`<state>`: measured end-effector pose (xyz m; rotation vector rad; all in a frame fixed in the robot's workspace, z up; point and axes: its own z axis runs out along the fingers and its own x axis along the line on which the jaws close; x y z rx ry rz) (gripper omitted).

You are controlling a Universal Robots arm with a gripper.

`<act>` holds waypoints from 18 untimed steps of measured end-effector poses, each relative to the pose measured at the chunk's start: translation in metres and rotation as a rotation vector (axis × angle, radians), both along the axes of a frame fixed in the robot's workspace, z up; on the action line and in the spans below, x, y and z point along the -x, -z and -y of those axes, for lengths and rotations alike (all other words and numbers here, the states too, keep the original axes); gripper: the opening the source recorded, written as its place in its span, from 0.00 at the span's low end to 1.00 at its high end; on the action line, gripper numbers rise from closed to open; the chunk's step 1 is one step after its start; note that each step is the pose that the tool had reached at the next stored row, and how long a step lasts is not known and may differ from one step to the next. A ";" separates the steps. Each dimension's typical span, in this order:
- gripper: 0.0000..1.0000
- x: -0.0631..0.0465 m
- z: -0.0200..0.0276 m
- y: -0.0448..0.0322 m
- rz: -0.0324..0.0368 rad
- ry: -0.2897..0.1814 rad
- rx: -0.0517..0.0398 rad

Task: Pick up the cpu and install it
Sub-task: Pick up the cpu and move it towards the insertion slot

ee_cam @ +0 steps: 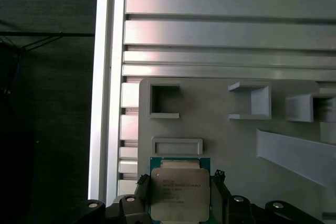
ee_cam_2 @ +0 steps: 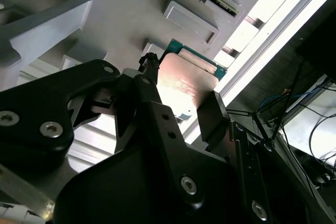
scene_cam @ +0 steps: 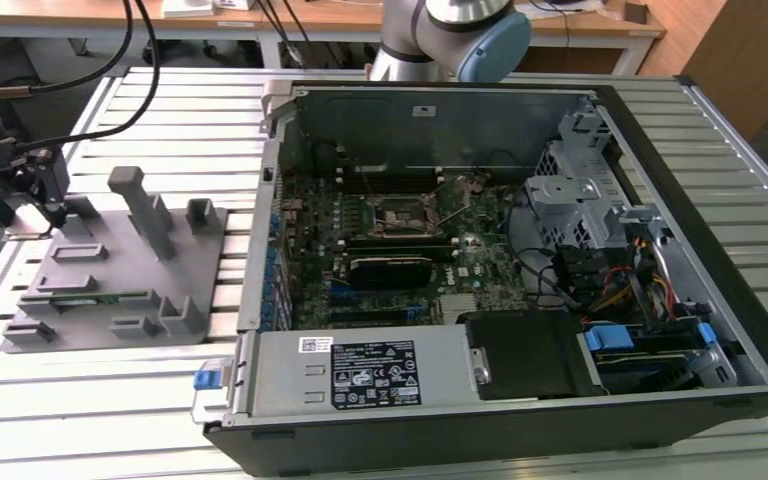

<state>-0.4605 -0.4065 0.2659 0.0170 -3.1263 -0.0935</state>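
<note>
we find the one black two-fingered claw clenched on the one flat square silvery-topped cpu, one finger at each side, over the one grey plastic fixture tray on the slatted aluminium table.

place: robotics lab | evidence: slatted aluminium bench, open computer case, grey fixture tray, wooden desks behind

You see the cpu flat, lid up: a silvery-grey square top with a green rim, at the edge of the grey tray
</note>
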 end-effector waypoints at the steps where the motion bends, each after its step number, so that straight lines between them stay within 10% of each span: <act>1: 0.54 0.000 0.0000 -0.0005 -0.0001 0.000 0.0000; 18: 0.54 0.000 -0.0002 -0.0080 0.0000 0.000 0.0000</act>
